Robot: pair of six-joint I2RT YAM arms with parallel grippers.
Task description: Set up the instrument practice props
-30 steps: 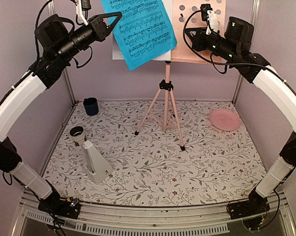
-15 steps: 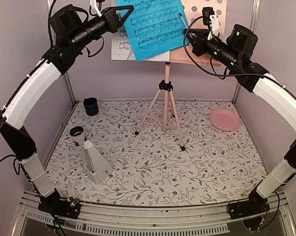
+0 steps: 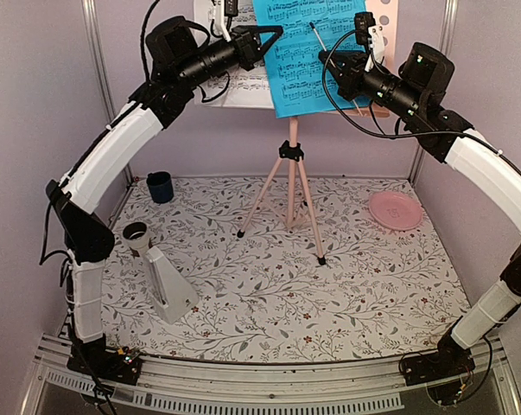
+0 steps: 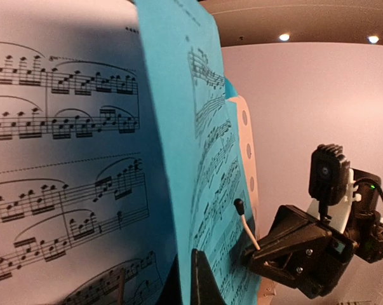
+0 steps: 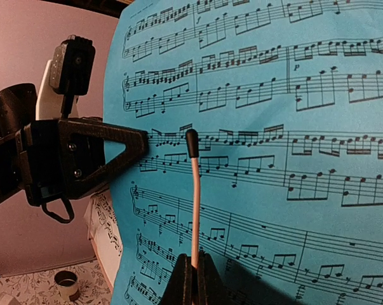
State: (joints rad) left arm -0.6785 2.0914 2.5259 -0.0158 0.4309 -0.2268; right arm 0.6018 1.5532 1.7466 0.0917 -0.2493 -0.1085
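The pink tripod music stand [image 3: 292, 173] stands at the back middle, its hole-punched tray [image 3: 383, 17] up top. My left gripper [image 3: 276, 33] is shut on the left edge of the bright blue sheet [image 3: 308, 56] and holds it in front of the tray. The left wrist view shows the sheet [image 4: 207, 127] edge-on between the jaws of that gripper [image 4: 188, 279]. The white sheet [image 3: 243, 86] rests on the tray's left part. My right gripper [image 3: 326, 59] is shut on the stand's thin pink page-holder wire [image 5: 194, 210], in front of the blue sheet [image 5: 274, 127]. The white metronome [image 3: 168, 285] sits front left.
A dark blue cup [image 3: 160, 186] stands at the back left. A small pale cup [image 3: 136, 233] sits just behind the metronome. A round pink plate [image 3: 395, 210] lies at the right. Walls close the table at the left, back and right.
My left arm has swung right with the blue sheet, from the tray's left side to in front of its right part. The right gripper edged left, then held still on the wire.
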